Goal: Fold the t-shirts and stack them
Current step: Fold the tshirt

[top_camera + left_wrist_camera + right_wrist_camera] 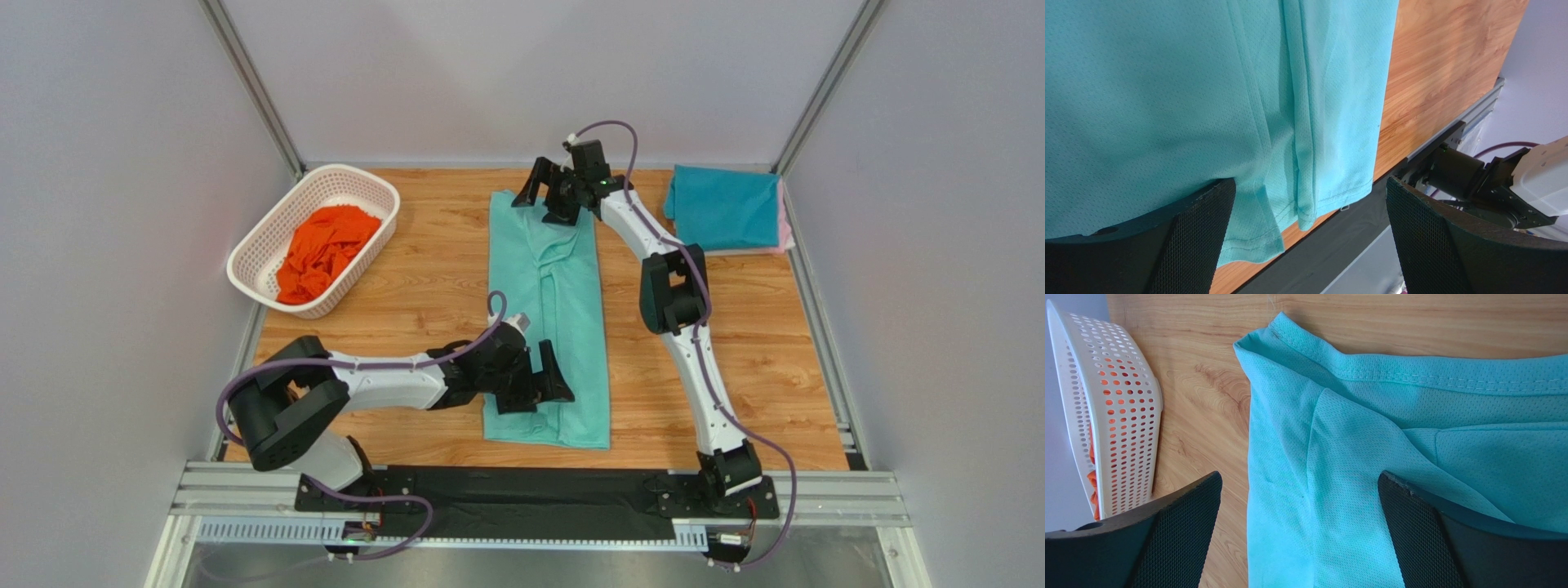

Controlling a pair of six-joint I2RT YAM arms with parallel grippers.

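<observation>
The mint-green t-shirt [552, 319] lies as a long folded strip down the middle of the table. My left gripper [548, 377] hovers open over its near hem, which shows in the left wrist view [1290, 184]. My right gripper [546, 190] is open over its far collar end, which shows in the right wrist view [1389, 435]. A folded teal t-shirt [726, 206] lies on a pink one [783, 227] at the far right. An orange t-shirt [323, 249] is crumpled in the white basket [368, 184].
The white perforated basket stands at the far left and also shows in the right wrist view [1112, 416]. The table's black front rail [540, 490] runs just below the shirt's near hem. Grey walls close in both sides.
</observation>
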